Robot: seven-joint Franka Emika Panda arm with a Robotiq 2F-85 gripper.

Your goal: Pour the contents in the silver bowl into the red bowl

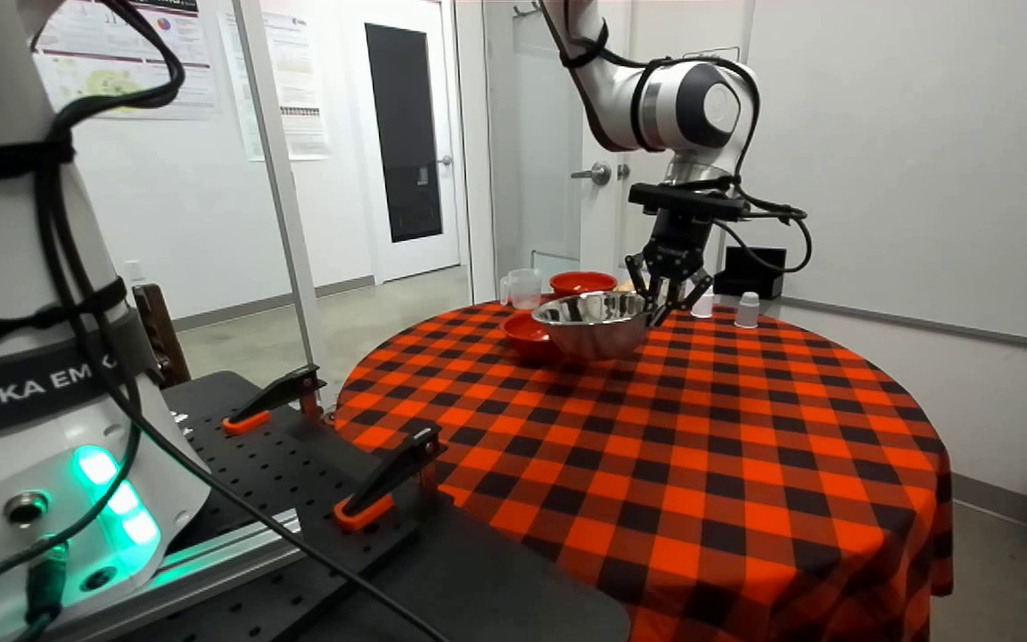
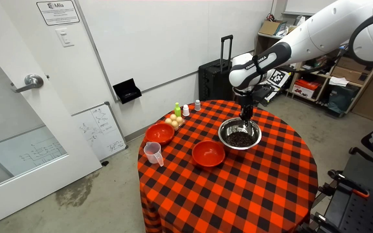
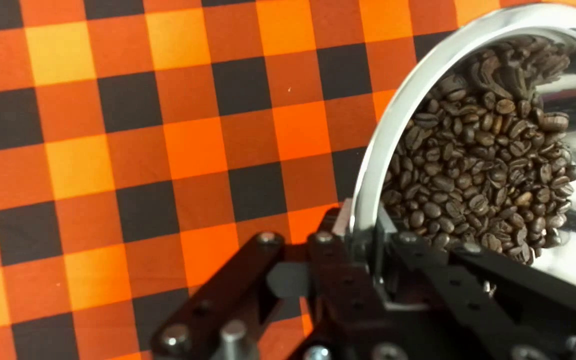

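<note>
"Where's the silver bowl (image 1: 598,339)?"

"Gripped at its rim by the fingers (image 3: 387,224) — just beside the nearer red bowl (image 2: 208,153)."

"How to pour well?"

"Bring its lip over, then tilt slowly — coffee beans (image 3: 478,170) may rush."

We see mirror-bright, polished metal in the silver bowl (image 1: 601,337), its inner wall reflecting the beans (image 3: 483,165), whose skins look smooth with a soft sheen. The red bowl (image 2: 208,153) looks glossy, like plastic. Matt cloth (image 2: 238,191) covers the surface (image 1: 718,446). We take the jug (image 2: 153,152) for translucent plastic. On the tool (image 3: 364,222), we notice shiny metal pins in smooth links.
</note>
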